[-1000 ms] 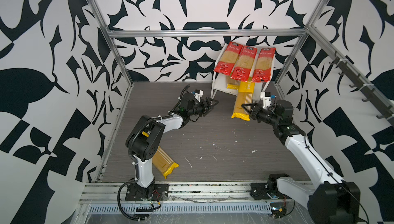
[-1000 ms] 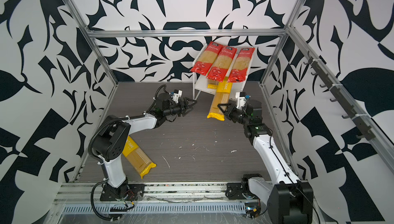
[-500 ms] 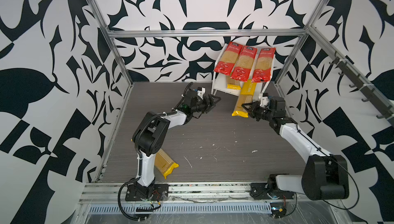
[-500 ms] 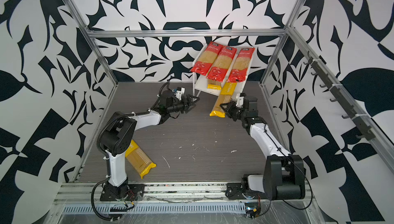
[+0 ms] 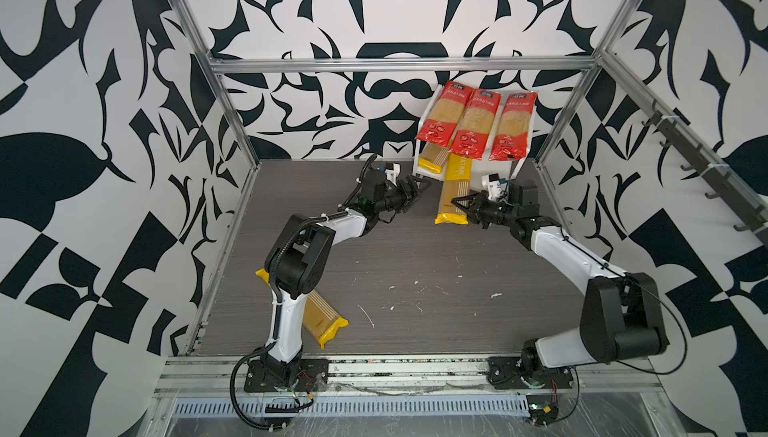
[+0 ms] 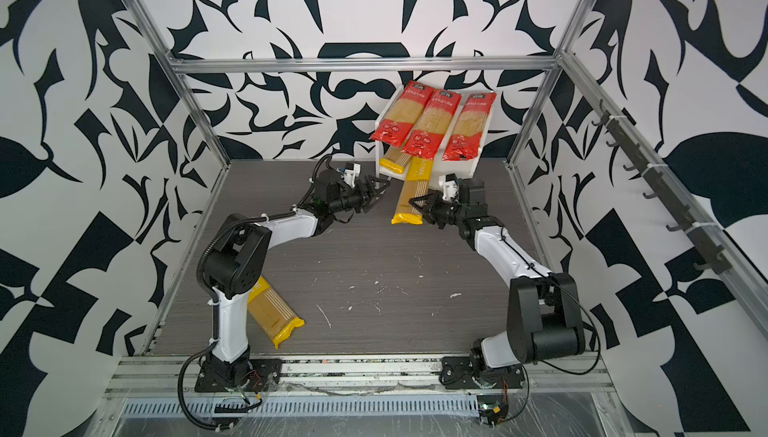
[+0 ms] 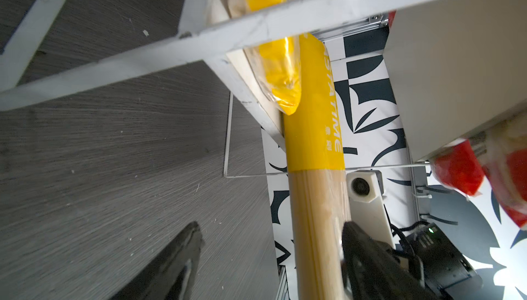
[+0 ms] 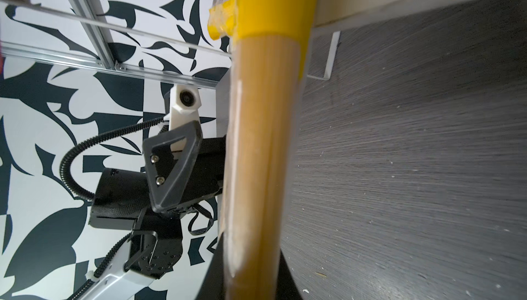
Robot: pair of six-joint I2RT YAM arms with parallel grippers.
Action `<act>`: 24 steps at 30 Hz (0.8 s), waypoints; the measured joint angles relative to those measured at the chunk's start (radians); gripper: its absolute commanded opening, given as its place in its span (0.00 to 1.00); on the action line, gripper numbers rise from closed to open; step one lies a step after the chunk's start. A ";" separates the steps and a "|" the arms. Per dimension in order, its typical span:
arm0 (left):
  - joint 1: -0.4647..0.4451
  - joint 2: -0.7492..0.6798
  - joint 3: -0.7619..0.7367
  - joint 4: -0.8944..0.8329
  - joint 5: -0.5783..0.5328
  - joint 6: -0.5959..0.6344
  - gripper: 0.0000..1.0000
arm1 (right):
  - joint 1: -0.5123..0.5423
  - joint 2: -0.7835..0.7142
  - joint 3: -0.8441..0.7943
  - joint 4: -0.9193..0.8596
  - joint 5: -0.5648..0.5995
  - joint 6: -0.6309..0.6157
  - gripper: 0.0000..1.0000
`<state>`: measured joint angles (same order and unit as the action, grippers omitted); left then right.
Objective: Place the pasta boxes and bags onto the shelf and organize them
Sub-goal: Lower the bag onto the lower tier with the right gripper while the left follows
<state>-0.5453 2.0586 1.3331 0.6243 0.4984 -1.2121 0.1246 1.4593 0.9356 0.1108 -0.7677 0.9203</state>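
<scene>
**Gripping a spaghetti packet at the shelf's lower tier**

The right end effector [image 5: 462, 207] is clamped on a yellow-ended spaghetti packet [image 5: 455, 173], close to the packet's near end. From that grip the packet slopes up and away, and its far end rests on the lower tier of the white shelf [image 7: 456, 70].

The left end effector [image 5: 417, 190] stands with its jaws spread wide and nothing between them. It sits across from the right end effector, just beside the shelf's left leg. The held packet is near it but apart.

Beyond both end effectors, three red-ended packets [image 5: 474, 123] lie side by side on the top tier. A second yellow-ended packet [image 5: 432, 158] lies on the lower tier, just beside the held one.

Well behind the left end effector, a third yellow-ended packet [image 5: 322, 314] lies flat on the bench [image 5: 415, 256], partly hidden by that arm.
</scene>
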 measured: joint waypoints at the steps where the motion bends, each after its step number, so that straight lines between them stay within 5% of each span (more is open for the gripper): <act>1: 0.001 0.006 0.005 -0.001 -0.006 -0.003 0.80 | 0.003 0.004 0.001 0.002 -0.001 -0.005 0.00; 9: -0.004 0.043 0.024 -0.008 -0.023 -0.042 0.78 | -0.043 0.041 0.016 0.053 -0.018 0.037 0.02; 11: -0.013 0.041 0.019 0.003 -0.020 -0.045 0.77 | -0.052 0.062 0.016 0.098 -0.013 0.069 0.20; 14: -0.026 0.030 -0.017 0.016 -0.013 -0.048 0.74 | -0.053 0.070 0.011 0.152 -0.003 0.112 0.33; 24: -0.083 -0.045 -0.163 0.096 0.044 -0.106 0.61 | -0.054 -0.047 -0.113 0.225 0.041 0.172 0.46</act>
<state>-0.6285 2.0140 1.1698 0.7200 0.5426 -1.3186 0.0708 1.4120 0.8227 0.3355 -0.7265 1.0927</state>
